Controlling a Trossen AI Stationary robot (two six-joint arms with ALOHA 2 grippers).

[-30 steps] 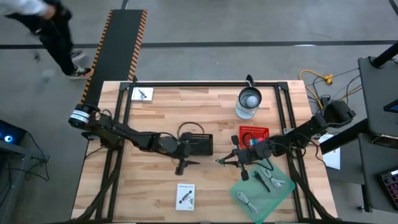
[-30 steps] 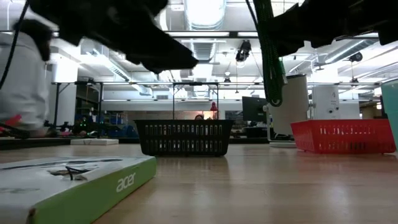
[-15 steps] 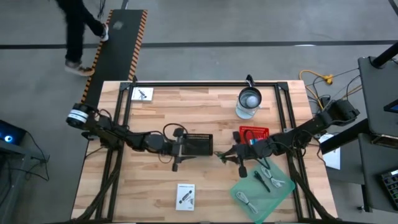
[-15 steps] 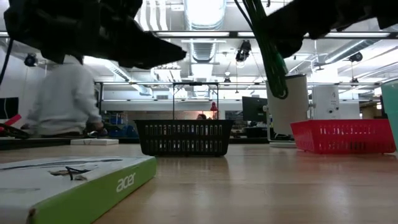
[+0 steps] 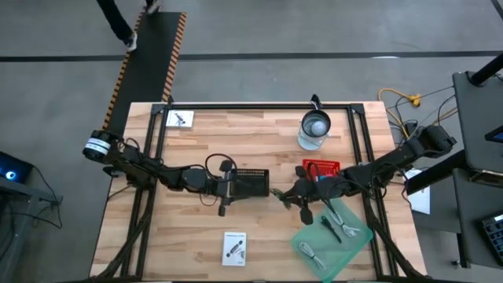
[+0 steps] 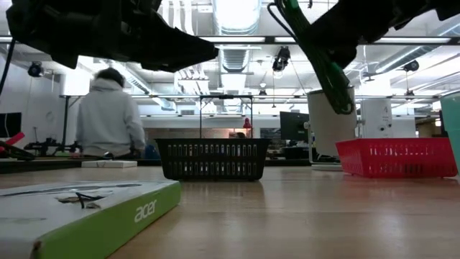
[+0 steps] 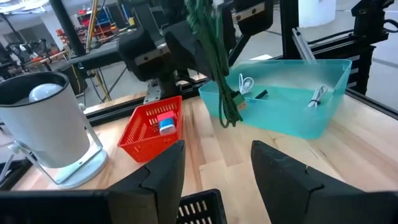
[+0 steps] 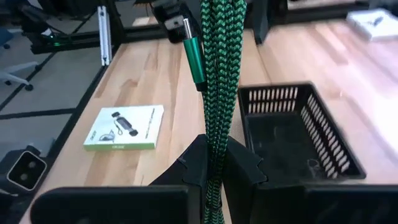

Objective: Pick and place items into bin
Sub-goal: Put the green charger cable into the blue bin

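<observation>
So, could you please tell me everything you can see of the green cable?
The green cable is braided in a green-and-black zigzag, folded into a bundle of several strands, with a green metallic plug at one end. The right gripper pinches it between shut jaws, so it hangs above the wooden table, near the black basket, touching nothing else.

Bright, even overhead light fills the workshop, with ceiling fixtures [image 6: 237,13] blowing out to white glare in the low view. Against that glare both arms read as near-black silhouettes. The wooden tabletop [image 5: 196,236] is evenly lit from above, with only soft, faint shadows. A person [image 6: 108,115] walking in the background shows fairly sharp, with little motion blur. In the wrist views, the nearest dark fingers [image 7: 273,177] sit soft and out of focus.
</observation>
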